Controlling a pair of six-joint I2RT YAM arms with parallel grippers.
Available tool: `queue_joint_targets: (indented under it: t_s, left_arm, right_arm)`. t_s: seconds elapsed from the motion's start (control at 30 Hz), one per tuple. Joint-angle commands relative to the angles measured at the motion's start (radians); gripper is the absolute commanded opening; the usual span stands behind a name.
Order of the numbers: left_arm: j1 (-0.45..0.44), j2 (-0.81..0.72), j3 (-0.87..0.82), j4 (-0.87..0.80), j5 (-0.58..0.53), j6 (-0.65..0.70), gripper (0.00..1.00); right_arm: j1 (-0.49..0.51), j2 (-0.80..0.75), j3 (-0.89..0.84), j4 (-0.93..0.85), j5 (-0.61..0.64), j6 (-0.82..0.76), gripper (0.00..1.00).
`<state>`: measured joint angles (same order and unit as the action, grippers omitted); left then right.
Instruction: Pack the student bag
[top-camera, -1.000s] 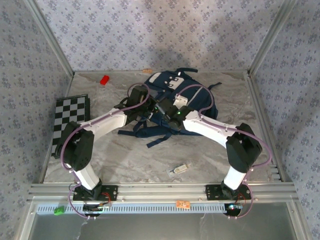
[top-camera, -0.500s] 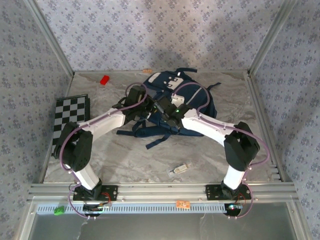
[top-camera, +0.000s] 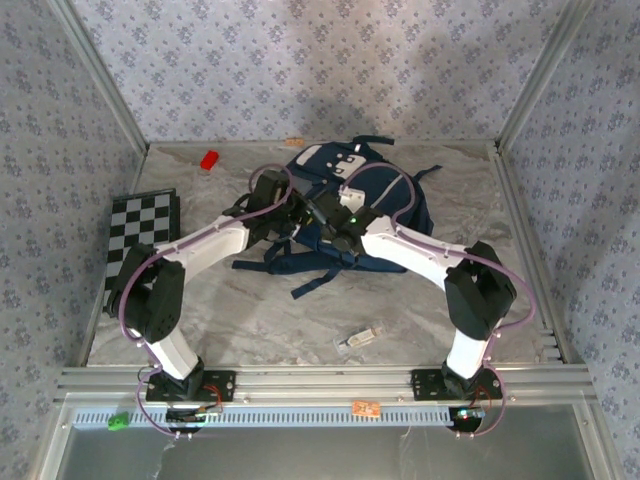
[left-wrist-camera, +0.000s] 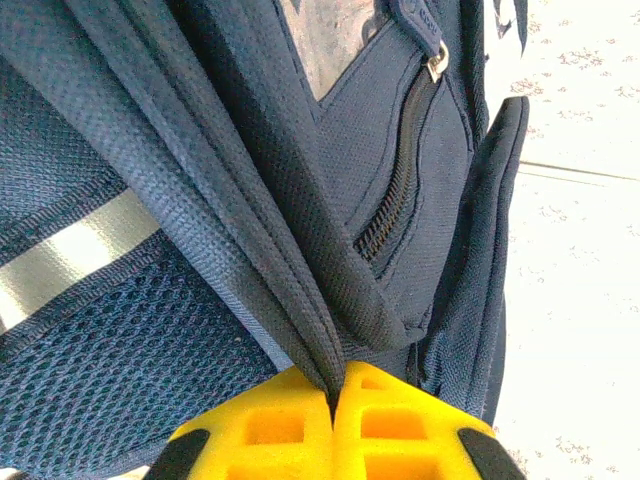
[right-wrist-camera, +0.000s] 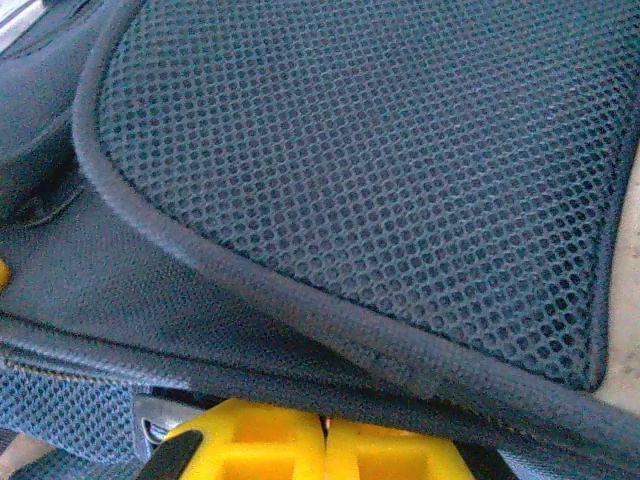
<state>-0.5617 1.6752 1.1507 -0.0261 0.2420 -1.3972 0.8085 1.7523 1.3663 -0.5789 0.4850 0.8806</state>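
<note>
The bag (top-camera: 325, 160) on the desk (top-camera: 250, 310), far centre — left hand (left-wrist-camera: 335, 385) pinches a fold of its fabric; right hand (right-wrist-camera: 325, 425) closed tight against the mesh panel (right-wrist-camera: 380, 150) edge.

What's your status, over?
Left gripper shut, pinching a student bag fold. Right gripper shut at its mesh padding. Loose straps trail toward the bases.

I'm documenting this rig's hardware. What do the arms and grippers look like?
The left arm and right arm have white tubular links, bulky black joints and purple cables looping alongside. The left gripper and right gripper have yellow plastic fingers with square recesses.
</note>
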Motion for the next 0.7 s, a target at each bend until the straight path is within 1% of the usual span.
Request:
queue_joint_targets:
  t_s: [0.0,0.2,0.37,0.4,0.47,0.5,0.6,0.67]
  left_arm:
    - [0.047,-0.064,0.008,-0.003,0.010,0.065,0.00]
    - [0.135,-0.033,0.017,-0.023,0.044,0.118,0.00]
    - [0.195,0.023,0.079,-0.074,0.077,0.198,0.00]
    - [0.203,0.036,0.093,-0.088,0.081,0.215,0.00]
    - [0.214,0.063,0.116,-0.096,0.098,0.242,0.00]
    - [0.217,0.074,0.127,-0.095,0.112,0.249,0.00]
    - [0.215,0.113,0.164,-0.085,0.146,0.282,0.00]
    - [0.217,0.135,0.191,-0.079,0.176,0.312,0.00]
  right_arm:
    - [-0.005,-0.077,-0.050,-0.040,0.047,-0.033,0.00]
    - [-0.017,-0.194,-0.130,-0.158,0.028,-0.091,0.00]
    - [-0.055,-0.268,-0.165,-0.205,-0.040,-0.165,0.00]
    - [-0.064,-0.274,-0.200,-0.197,-0.062,-0.191,0.00]
    - [-0.070,-0.267,-0.195,-0.164,-0.123,-0.243,0.00]
    - [-0.070,-0.252,-0.186,-0.141,-0.166,-0.309,0.00]
    - [-0.066,-0.204,-0.124,-0.119,-0.241,-0.359,0.00]
    - [-0.045,-0.182,-0.094,-0.085,-0.284,-0.392,0.00]
